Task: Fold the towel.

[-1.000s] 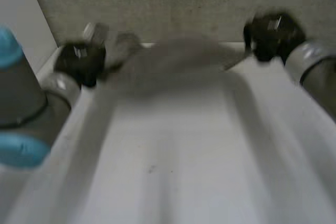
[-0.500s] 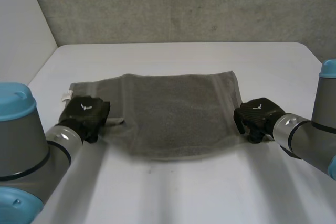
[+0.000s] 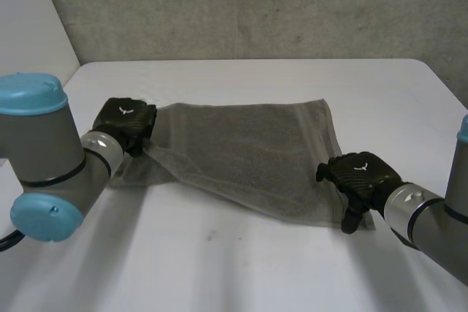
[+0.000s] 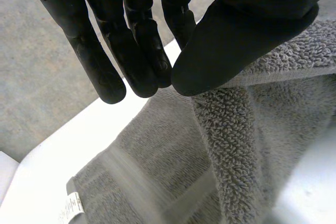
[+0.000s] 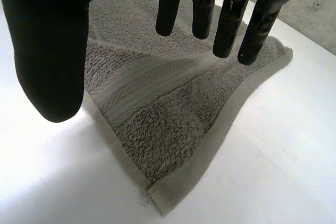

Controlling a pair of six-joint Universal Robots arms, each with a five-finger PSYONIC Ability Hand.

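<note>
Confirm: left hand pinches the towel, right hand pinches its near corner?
Not quite. The left hand does pinch the towel, but the right hand is open over the near corner, holding nothing. The right wrist view shows it.

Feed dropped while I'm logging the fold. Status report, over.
Left hand pinching gray towel at its left side, lifted. Right hand open over near right corner, not gripping. Towel unfolded on white table; no obstruction seen.

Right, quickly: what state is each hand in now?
Left hand: shut, pinching the grey towel between thumb and fingers.
Right hand: open, above a towel corner, holding nothing.
</note>
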